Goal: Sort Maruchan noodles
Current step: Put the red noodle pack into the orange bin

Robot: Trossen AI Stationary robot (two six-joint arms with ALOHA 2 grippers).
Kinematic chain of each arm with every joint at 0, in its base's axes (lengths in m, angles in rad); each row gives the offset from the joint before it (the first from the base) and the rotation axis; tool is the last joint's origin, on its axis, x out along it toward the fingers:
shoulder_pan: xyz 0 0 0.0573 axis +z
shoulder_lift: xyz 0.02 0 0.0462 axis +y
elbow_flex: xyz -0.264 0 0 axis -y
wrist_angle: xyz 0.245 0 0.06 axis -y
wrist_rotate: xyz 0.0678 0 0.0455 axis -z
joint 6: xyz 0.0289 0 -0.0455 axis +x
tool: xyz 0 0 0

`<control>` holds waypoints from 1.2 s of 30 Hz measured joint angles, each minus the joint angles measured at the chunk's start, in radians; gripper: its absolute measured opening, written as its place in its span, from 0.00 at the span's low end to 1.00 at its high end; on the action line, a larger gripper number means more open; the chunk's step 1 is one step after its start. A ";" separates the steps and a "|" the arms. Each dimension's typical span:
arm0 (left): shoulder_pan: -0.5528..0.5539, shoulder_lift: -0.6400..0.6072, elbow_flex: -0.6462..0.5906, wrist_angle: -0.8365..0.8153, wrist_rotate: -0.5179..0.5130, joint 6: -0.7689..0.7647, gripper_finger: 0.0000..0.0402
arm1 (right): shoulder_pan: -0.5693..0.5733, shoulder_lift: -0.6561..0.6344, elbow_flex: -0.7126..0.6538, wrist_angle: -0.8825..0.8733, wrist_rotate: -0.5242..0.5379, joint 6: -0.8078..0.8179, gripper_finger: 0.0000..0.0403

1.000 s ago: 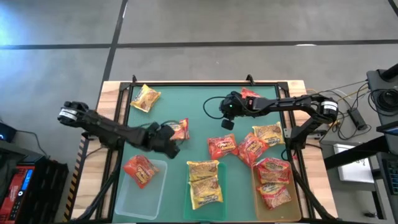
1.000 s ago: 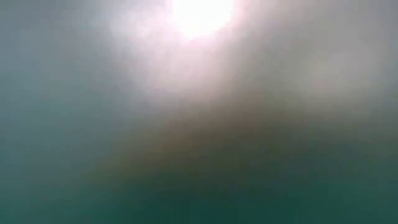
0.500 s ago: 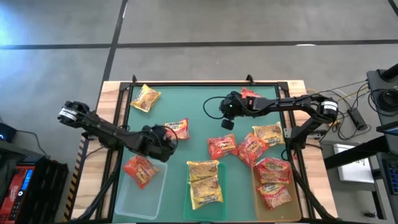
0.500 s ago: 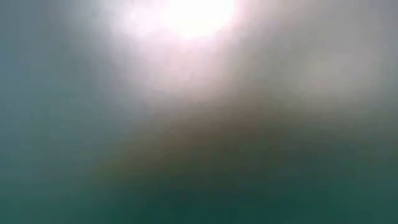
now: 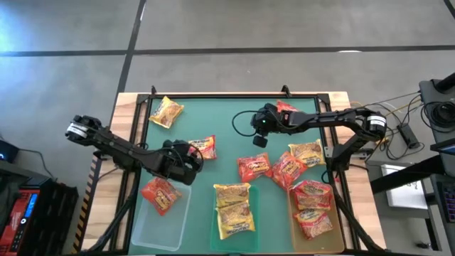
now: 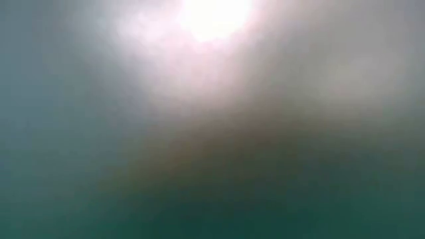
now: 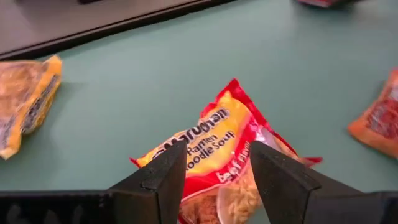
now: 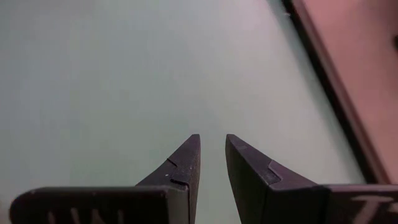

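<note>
Red crinkly plastic lies beyond my left pincer's fingers.
My left gripper (image 7: 214, 177) hovers above and short of the beef packet (image 7: 214, 158), parted, not yet clenched, just beyond the left tray (image 5: 153, 231); next I must reach down, close and lift. Farther off, my right gripper (image 8: 211, 158) hangs nearly closed, empty.

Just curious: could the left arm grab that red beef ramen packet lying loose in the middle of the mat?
Probably yes. The left gripper is above and just short of the beef packet, fingers open, and nothing lies between them.
</note>
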 joint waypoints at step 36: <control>0.195 -0.327 -0.410 0.480 0.376 0.188 0.40 | -0.002 0.000 0.000 0.045 0.028 0.001 0.16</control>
